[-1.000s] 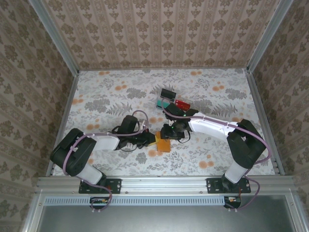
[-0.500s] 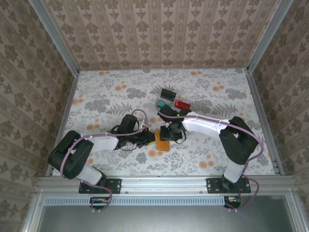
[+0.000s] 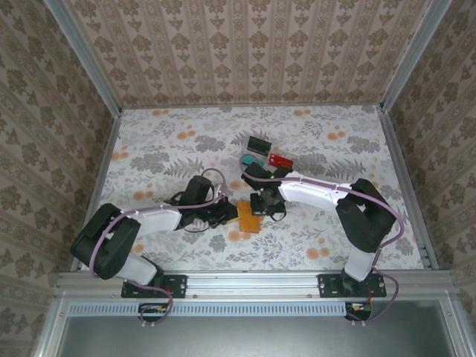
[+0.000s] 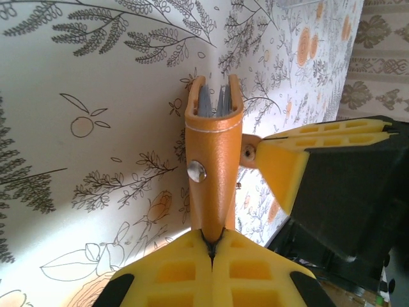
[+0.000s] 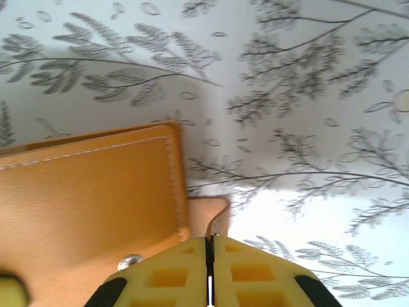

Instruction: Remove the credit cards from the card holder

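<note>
The orange card holder (image 3: 250, 216) is held between both grippers just above the table. My left gripper (image 4: 214, 240) is shut on its spine edge; grey pockets (image 4: 214, 102) show at its far end. My right gripper (image 5: 209, 240) is shut on the holder's small snap tab (image 5: 214, 214), beside the closed cover (image 5: 89, 198). From above, the left gripper (image 3: 231, 216) and the right gripper (image 3: 261, 205) meet at the holder. Three credit cards lie on the table behind: black (image 3: 259, 144), red (image 3: 280, 160) and teal (image 3: 246, 159), the last partly hidden by the right arm.
The right gripper's yellow fingers (image 4: 287, 160) stand close beside the holder in the left wrist view. Patterned walls and metal rails (image 3: 401, 171) close in the floral table (image 3: 163, 149). Open tabletop lies at the left and back.
My right gripper has moved in to the holder's tab and closed on it. The left gripper has kept its hold, and the holder has shifted a little.
</note>
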